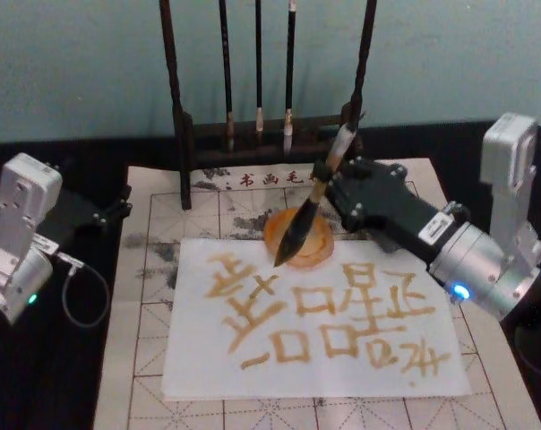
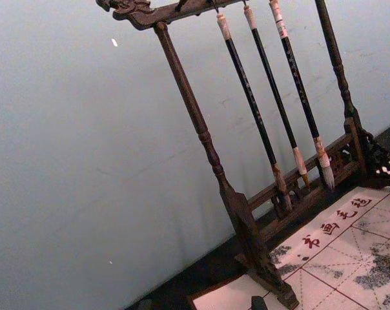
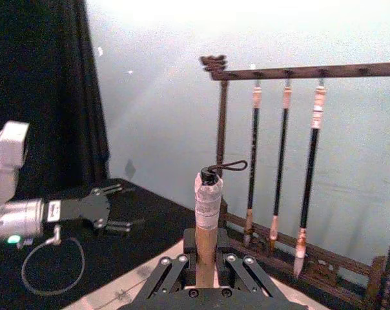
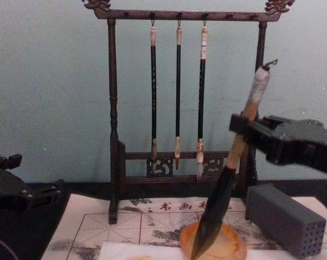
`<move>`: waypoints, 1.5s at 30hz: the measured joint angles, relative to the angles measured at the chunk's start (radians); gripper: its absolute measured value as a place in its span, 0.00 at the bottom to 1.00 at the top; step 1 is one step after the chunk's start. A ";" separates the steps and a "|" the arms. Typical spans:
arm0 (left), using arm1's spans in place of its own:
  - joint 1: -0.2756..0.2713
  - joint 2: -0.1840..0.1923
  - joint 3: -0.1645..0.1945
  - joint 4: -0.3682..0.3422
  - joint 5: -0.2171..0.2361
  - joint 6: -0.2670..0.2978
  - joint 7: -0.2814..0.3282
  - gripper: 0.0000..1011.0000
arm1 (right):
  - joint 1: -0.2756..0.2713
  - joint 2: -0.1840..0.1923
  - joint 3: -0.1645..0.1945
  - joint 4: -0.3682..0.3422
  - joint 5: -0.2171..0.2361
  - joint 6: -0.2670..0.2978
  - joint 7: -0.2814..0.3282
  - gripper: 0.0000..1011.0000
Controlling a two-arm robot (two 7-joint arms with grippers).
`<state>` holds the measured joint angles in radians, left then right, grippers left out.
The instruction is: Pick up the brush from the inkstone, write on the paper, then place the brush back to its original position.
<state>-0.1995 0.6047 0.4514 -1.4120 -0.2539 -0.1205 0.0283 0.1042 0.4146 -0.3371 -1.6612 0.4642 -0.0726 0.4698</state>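
Covering most of the dark tabletop (image 1: 38, 376), the practice mat (image 1: 141, 358) carries the paper (image 1: 199, 358). The sheet is full of amber characters, so I judge the writing done and the step in hand to be putting the brush back. Behind stands the wooden rack (image 4: 113, 135) with three thin brushes (image 4: 178, 92) hanging from it, and a grey block (image 4: 285, 219) sits to the right of the dish.

The right gripper (image 1: 331, 175) reaches in from the right, clenched on the tan handle of the brush (image 4: 228, 162). The brush tilts, cap up toward the rack, dark tip down over the near-left part of the inkstone (image 1: 322, 253). Whether the bristles touch the dish I cannot tell. The inkstone lies on the mat at the paper's far edge. The left gripper (image 3: 123, 206) is parked well off to the left, fingers spread and empty.

Doing this well probably means lowering slowly and keeping the wet tip inside the rim, so nothing drips on the sheet. The shaft should be resting on the grey block before the fingers let go. The gripper should then back away without catching the cord loop or the rack post behind it.
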 joint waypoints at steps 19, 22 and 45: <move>0.000 0.000 0.000 0.000 0.000 0.000 0.000 0.99 | 0.095 -0.090 0.113 0.056 0.302 0.318 -0.208 0.19; 0.000 0.000 0.000 0.000 0.000 0.000 0.000 0.99 | 0.111 -0.111 0.132 0.076 0.351 0.373 -0.259 0.19; 0.000 0.000 0.000 0.000 0.000 0.000 0.000 0.99 | 0.180 -0.190 0.191 0.197 0.523 0.453 -0.472 0.19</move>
<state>-0.1995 0.6047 0.4514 -1.4120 -0.2539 -0.1205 0.0283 0.2838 0.2242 -0.1458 -1.4642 0.9875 0.3800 -0.0023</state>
